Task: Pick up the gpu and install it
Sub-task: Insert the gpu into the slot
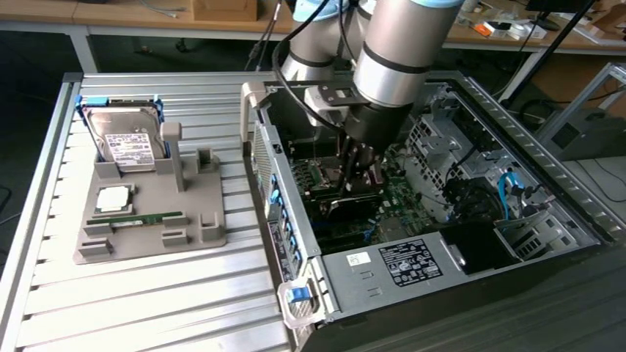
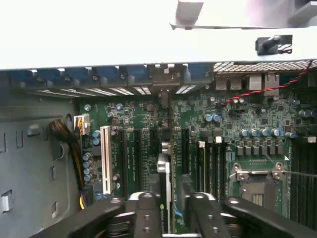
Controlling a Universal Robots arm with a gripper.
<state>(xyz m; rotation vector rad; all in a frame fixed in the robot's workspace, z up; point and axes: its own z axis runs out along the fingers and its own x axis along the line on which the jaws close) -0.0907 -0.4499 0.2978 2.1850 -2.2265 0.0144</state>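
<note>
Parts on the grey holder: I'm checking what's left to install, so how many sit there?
3: the hard drive at the far end of the grey holder, the silvery square chip in the middle, and the green memory stick just nearer the camera. Smaller ones may be hidden.

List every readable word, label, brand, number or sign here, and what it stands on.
Nothing reads clearly.
White label on the hard drive: print too small.
Black and white stickers on the computer case: print too small.
Green mark on the gpu, held in the gripper: blurred.
</note>
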